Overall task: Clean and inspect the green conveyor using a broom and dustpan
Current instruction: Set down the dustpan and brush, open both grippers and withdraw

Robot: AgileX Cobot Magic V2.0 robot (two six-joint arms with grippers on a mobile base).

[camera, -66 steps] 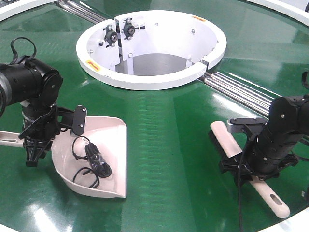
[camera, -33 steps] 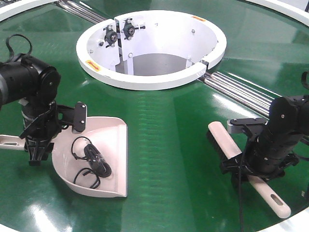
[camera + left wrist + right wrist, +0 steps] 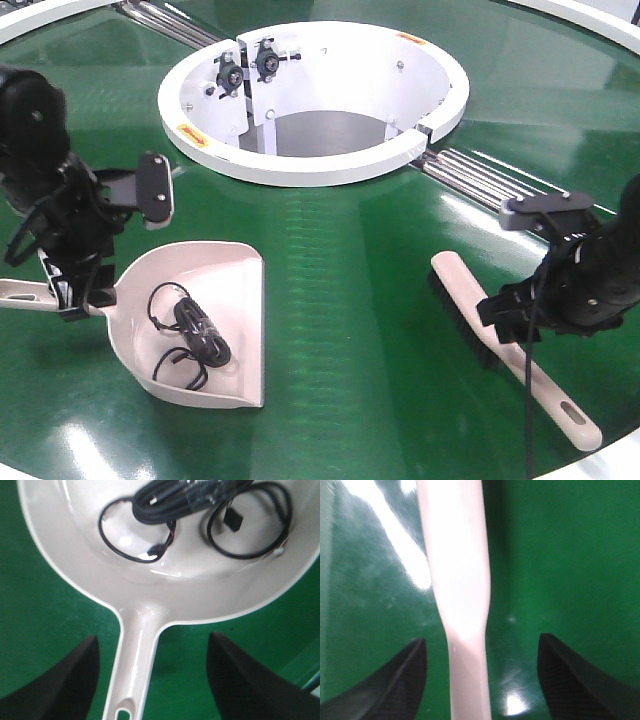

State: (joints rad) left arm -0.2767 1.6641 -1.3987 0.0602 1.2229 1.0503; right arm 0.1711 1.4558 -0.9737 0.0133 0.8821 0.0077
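Nearest to me, at the left, the pale pink-beige plastic dustpan (image 3: 225,285) lies flat on the glossy dark-green conveyor belt (image 3: 340,270), with its wide mouth turned to the right. A tangle of black cable (image 3: 190,335) rests inside it. The left hand (image 3: 152,680) hangs over the thin handle, spread wide, and neither finger touches it. At the right, the long pink-beige plastic broom (image 3: 465,290) lies on the belt with its bristles down and its slotted end toward the near rim. The right hand (image 3: 482,680) is also wide, one finger on each side of the handle. This view is blurred, but the hand seems clear of it. Farther back are the silver roller seam (image 3: 500,185) and the white ring-shaped hub (image 3: 310,165).
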